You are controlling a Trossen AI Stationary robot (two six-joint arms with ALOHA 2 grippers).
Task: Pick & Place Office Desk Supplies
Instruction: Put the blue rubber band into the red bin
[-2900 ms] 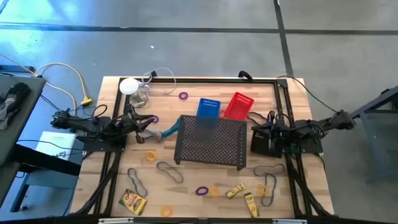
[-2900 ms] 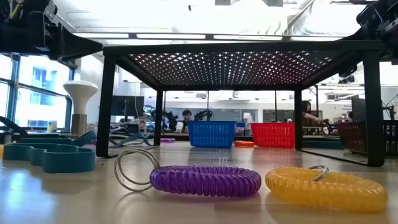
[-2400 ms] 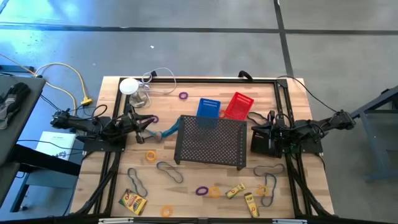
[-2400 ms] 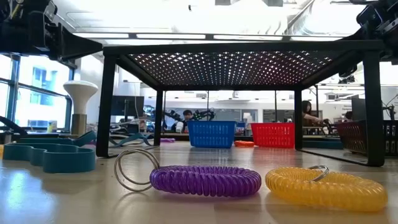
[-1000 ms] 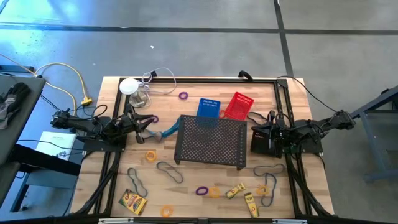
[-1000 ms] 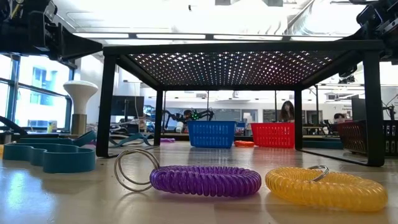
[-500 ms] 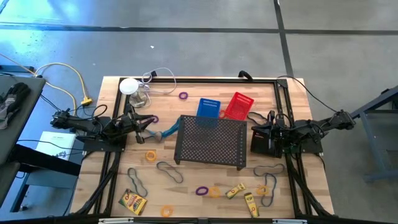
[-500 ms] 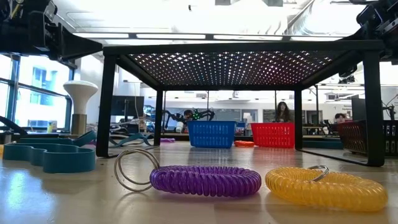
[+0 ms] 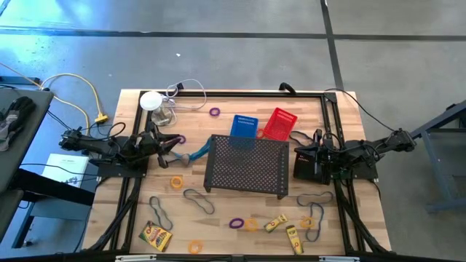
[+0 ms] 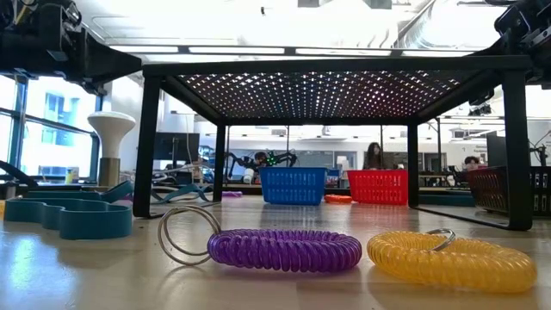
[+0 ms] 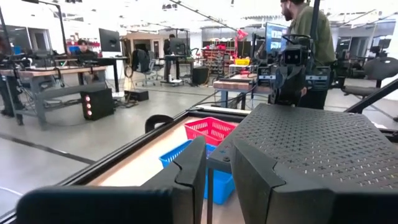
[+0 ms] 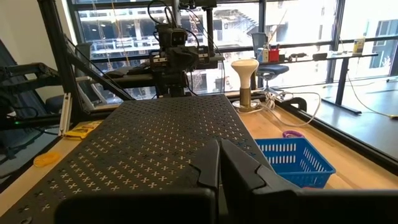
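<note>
The supplies lie loose on the wooden table: purple coil rings (image 9: 235, 223) (image 9: 215, 112), orange rings (image 9: 176, 182) (image 9: 251, 223), dark rubber-band loops (image 9: 198, 200) (image 9: 162, 213) and yellow boxes (image 9: 156, 236) (image 9: 293, 239). A purple ring (image 10: 284, 250) and an orange one (image 10: 452, 258) show close up in the low view. My left gripper (image 9: 178, 140) (image 11: 217, 149) hovers level at the table's left side, its fingers a narrow gap apart with nothing between them. My right gripper (image 9: 295, 161) (image 12: 219, 149) hovers level at the right side, shut and empty. Both point at the black mesh tray (image 9: 247, 166).
The mesh tray (image 10: 336, 86) stands on legs mid-table. Behind it sit a blue basket (image 9: 245, 126) and a red basket (image 9: 279, 124). A teal object (image 9: 193, 155) lies by the left gripper. A white round-topped object (image 9: 151, 100) with a cable stands far left. People move in the room beyond.
My left gripper has rolled a little about its own pointing line without leaving its place. Everything on the table has stayed where it was. A person in the room behind has walked across.
</note>
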